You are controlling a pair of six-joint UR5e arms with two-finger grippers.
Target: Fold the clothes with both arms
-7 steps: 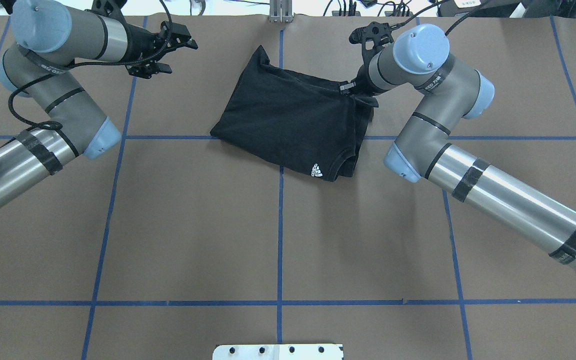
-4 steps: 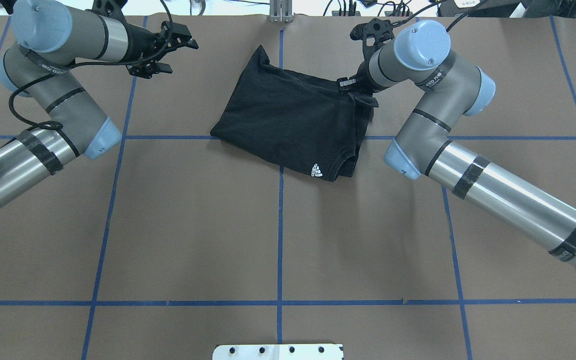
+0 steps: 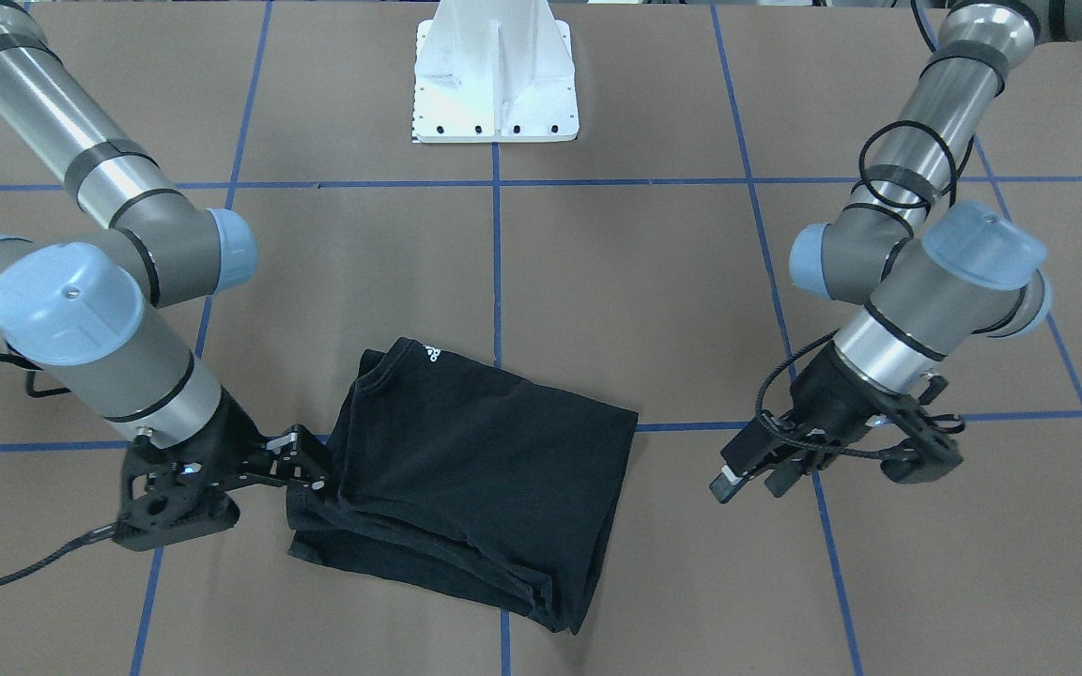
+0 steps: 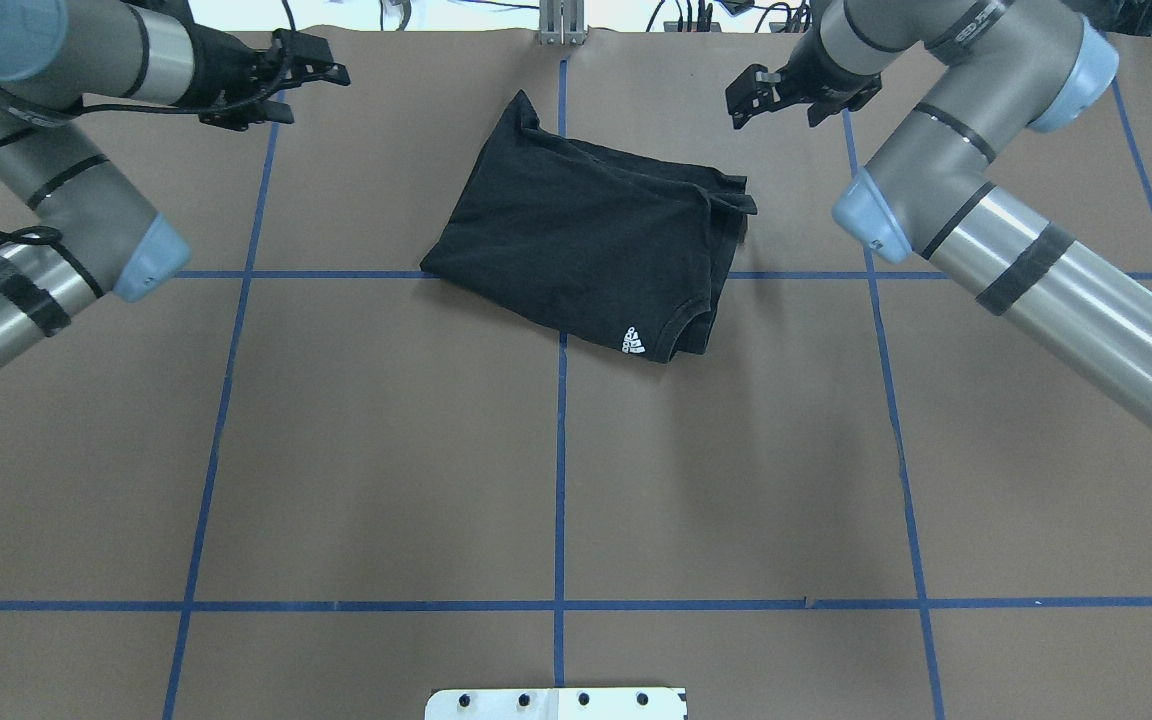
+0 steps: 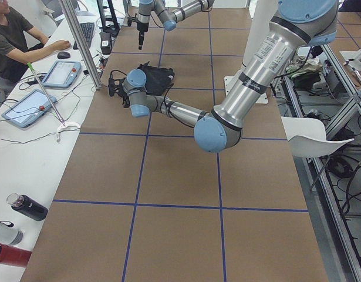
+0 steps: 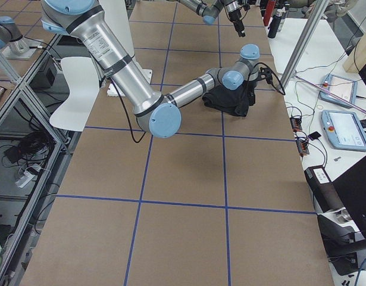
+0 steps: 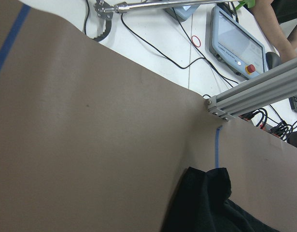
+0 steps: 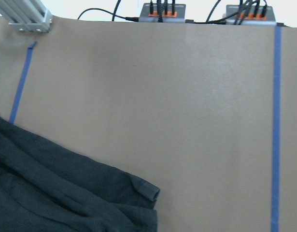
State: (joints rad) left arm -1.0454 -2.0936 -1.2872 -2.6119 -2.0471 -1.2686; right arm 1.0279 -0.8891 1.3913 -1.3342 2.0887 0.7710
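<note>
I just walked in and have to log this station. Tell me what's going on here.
Two robot arms are working on a black T-shirt. It lies folded into a compact bundle on the brown table, with its small white logo showing. Neither gripper holds it. The left gripper hangs open, well off to one side. The right gripper looks open too. Overhead it is clear of the shirt, and though the front view shows it near the shirt's edge, it is raised well above the table.
</note>
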